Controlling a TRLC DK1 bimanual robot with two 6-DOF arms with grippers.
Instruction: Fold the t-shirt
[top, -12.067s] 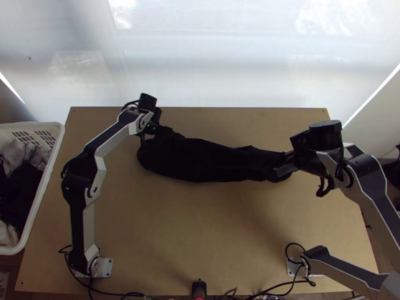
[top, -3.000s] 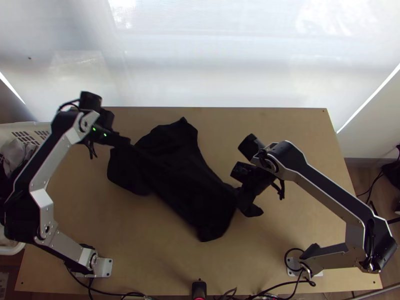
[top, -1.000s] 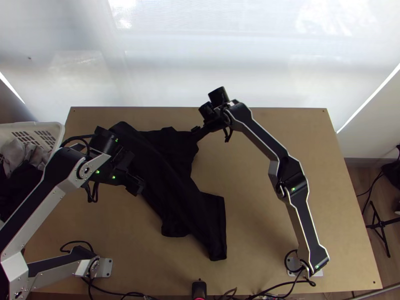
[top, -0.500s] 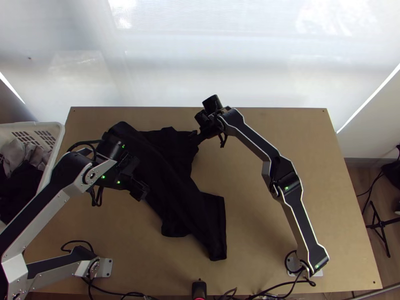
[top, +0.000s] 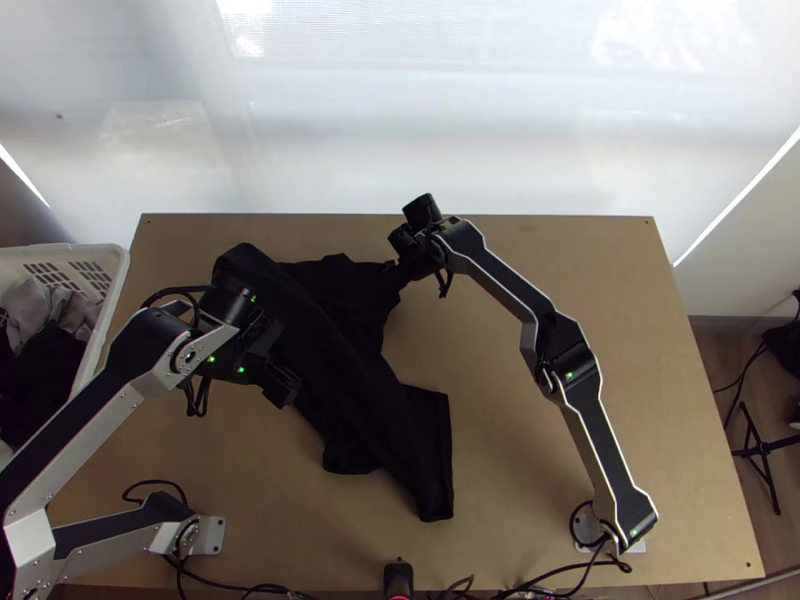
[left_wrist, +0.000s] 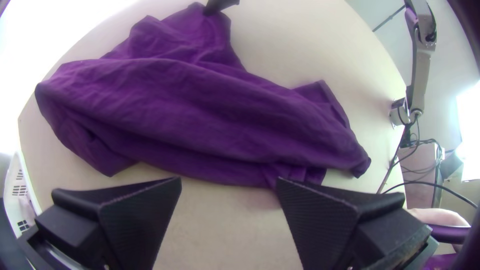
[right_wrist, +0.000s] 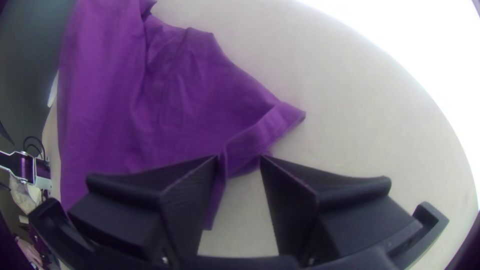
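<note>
Black cloth in the top view, purple in both wrist views: the shirt (top: 350, 350), rumpled and loosely folded over itself, aslant on the table (top: 510, 470) from far left to near middle. Across the lower layers, one long fold.

Along the shirt's left edge, the left gripper (top: 284, 384): jaws wide apart, table between, cloth just beyond the tips. Whether touching at one tip, impossible to tell.

At the shirt's far corner nearest the middle, the right gripper (top: 395, 270): jaws apart too, but narrower at the tips. Just ahead, a creased edge with a hem-like band, one strip of it running back between the jaws, close beside one of them; not clamped.

Past the table's left edge, the white basket (top: 109, 300), with grey and dark clothes (top: 40, 310) inside.
</note>
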